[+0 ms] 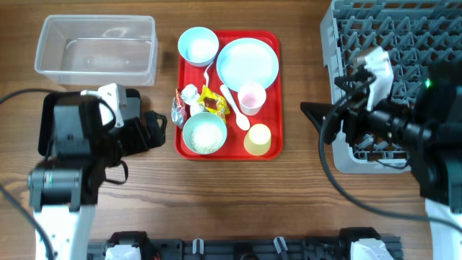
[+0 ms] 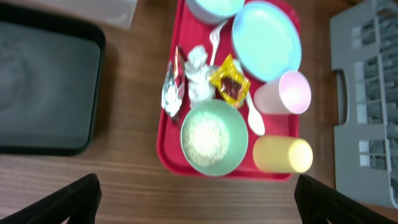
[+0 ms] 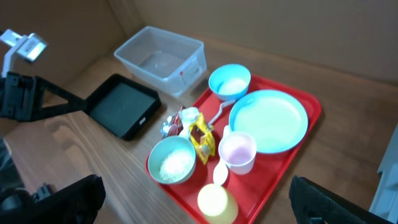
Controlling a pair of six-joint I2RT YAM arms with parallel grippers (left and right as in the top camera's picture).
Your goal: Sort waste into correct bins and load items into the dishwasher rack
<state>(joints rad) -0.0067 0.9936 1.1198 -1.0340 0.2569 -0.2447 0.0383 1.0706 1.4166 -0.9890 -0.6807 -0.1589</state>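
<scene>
Even the overhead shot gets only part of the grey pegged dishwasher rack (image 1: 361, 36), far right; the left wrist view just clips its edge. Left pincer (image 2: 196, 198) and right pincer (image 3: 196, 199) both gape wide, holding nothing. The red tray (image 1: 236, 146) carries a glossy round plate (image 1: 247, 61), a bowl of grainy rice (image 1: 205, 134) and crinkly wrappers (image 1: 213, 102). The white spoon (image 1: 232, 105) lies diagonally, scoop end toward the yellow cup (image 1: 258, 139). The clear tub (image 1: 97, 50) and matte black tray (image 3: 121, 106) sit left on the wooden surface (image 1: 289, 209).

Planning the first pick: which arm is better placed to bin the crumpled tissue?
Probably left. The crumpled tissue lies at the red tray's left edge, nearest the left tool beside the black tray; the right tool is by the dishwasher rack.
</scene>
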